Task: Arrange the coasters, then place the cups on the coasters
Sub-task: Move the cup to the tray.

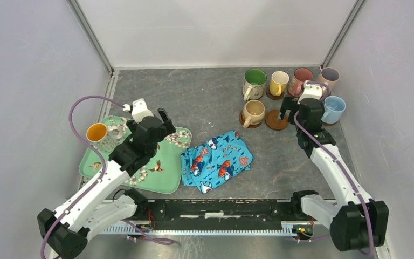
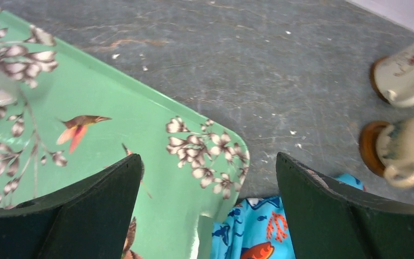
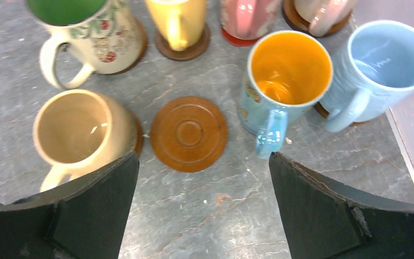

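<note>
Now, through the left wrist, your left fingers (image 2: 207, 156) stand wide with nothing between them, over a corner of the green floral tray (image 2: 113, 108). Through the right wrist, your right fingers (image 3: 203, 156) are also wide and empty, just at the bare brown coaster (image 3: 189, 134), which lies between the beige cup (image 3: 78, 127) and the orange-lined blue cup (image 3: 288, 75). From above, the tray holds one orange-lined mug (image 1: 98, 133), well apart from that coaster. I'd grip its rim opposite the handle and lower it straight between those neighbours.
</note>
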`<state>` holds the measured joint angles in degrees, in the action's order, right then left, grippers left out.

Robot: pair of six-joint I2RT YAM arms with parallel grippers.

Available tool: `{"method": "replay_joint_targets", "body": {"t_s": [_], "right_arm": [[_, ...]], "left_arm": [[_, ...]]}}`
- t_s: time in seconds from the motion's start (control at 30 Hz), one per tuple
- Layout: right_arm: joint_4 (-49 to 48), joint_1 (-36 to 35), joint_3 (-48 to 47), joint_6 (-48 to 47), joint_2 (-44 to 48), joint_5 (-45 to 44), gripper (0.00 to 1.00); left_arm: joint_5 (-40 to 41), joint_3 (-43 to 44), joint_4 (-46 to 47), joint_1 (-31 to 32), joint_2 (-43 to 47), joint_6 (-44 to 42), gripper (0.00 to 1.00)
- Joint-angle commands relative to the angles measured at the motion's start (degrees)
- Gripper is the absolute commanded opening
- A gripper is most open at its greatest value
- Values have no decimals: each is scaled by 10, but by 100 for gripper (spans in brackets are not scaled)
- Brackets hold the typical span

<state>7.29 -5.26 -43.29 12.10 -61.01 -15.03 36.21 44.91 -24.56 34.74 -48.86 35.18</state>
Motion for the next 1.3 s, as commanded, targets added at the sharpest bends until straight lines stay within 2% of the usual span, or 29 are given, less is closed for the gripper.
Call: {"method": "replay_joint_targets", "body": {"t_s": [0.0,0.23,0.53,0.7,0.8,1.27], "right_arm": [[10,-36,-11,-14,37,2,98],[-3,-88,-14,-14,42,63,98],[-19,-118,-14,-10,42,115,98],[-23,-124,-14,-9,46,128,98],[-22,-127,-14,-9,48,132,98],[-19,-140,-15,-12,54,131,98]], "left_arm": [[104,34,-66,0,-12,87,100],[193,56,-135,-40,-38,131,100],[180,81,-187,-208,-128,292,100],[200,129,-247,-261,-211,390,100],[214,155,-265,-283,-256,421,100],[159,231,-244,-408,-414,442,100]]}}
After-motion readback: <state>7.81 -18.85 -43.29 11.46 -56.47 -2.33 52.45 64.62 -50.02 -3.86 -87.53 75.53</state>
